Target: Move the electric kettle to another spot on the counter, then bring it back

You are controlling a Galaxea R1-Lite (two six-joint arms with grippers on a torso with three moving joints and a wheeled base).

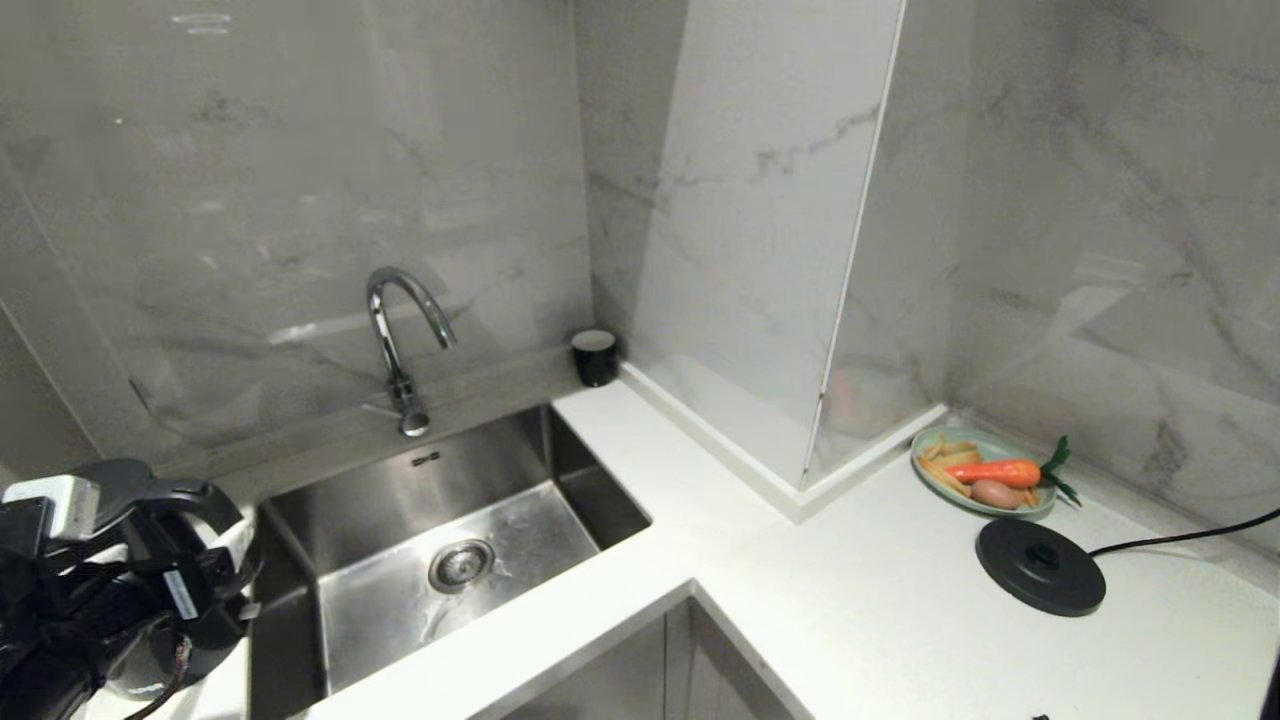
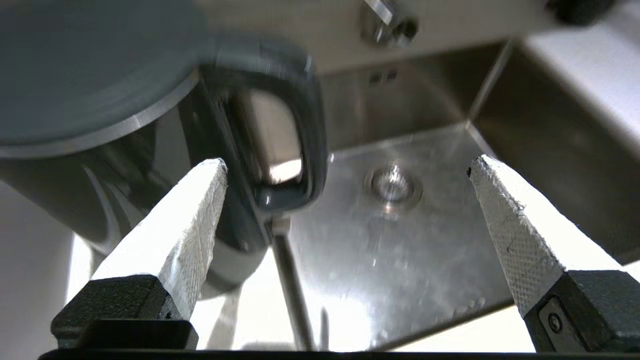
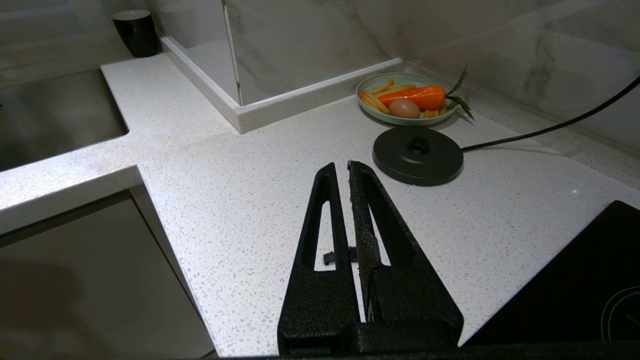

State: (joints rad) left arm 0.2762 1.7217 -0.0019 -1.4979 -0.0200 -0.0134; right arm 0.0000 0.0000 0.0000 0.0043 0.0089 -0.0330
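Black electric kettle [image 2: 100,150] is set on the bench [image 1: 850,590] beside the sink [image 1: 440,540], left tool [image 2: 345,200] wide open and empty; regrasping its handle [image 2: 295,125] is judged next.

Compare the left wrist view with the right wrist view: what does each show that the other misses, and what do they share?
Only the left wrist view shows the electric kettle with its loop handle, standing on the counter beside the sink, and the open left gripper, holding nothing, with the drain beyond it. Only the right wrist view shows the shut right gripper, the kettle base with its cord, the plate of food and the hob. Both show the white counter, the sink and a black cup.
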